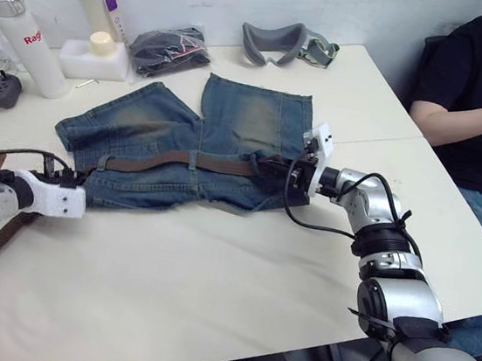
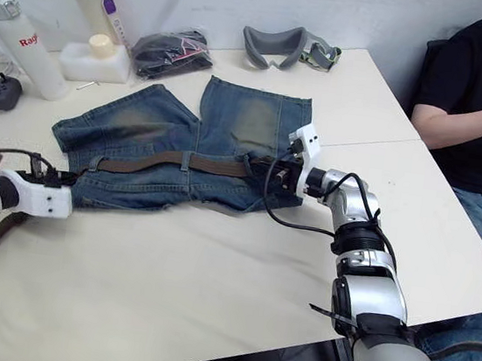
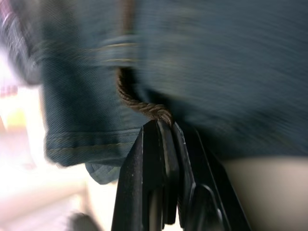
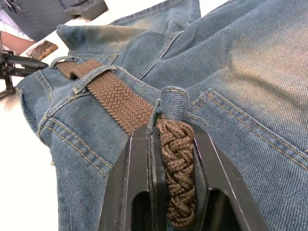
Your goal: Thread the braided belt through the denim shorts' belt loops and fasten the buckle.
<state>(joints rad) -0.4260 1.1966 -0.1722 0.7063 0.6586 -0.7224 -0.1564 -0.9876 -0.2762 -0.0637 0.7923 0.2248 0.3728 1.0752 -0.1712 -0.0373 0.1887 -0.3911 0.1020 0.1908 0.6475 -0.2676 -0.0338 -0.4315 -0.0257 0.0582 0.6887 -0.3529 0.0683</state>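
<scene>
Right gripper (image 4: 166, 159), lower centre of the right wrist view: its two black fingers are clamped on the braided belt (image 4: 118, 98), the woven strap running up between them into a belt loop (image 4: 173, 103) sewn across the waistband of the denim shorts (image 4: 250, 82). In the left eye view this gripper sits at the centre right of the frame, on the waistband's right end. Left gripper (image 3: 161, 139), lower centre of the left wrist view: fingers pinched shut on the belt partway along, where it leaves the waistband; in the left eye view it lies at the lower left (image 1: 90, 190), at the shorts' left edge. The belt spans the waistband across the middle of the frame, passing under a further loop (image 4: 91, 77); the buckle cannot be made out. Risks, as judged: because the belt is gripped in two places, a pull by either arm may drag the shorts across the table (image 1: 209, 300) rather than feed the strap; the thick braid may jam or bunch at the loop mouth; a loosened pinch may let the end slip back out. Legible writing: a white bottle (image 1: 26, 35), upper left of the frame, carries red letters beginning "Ra"; the remainder is unreadable.
</scene>
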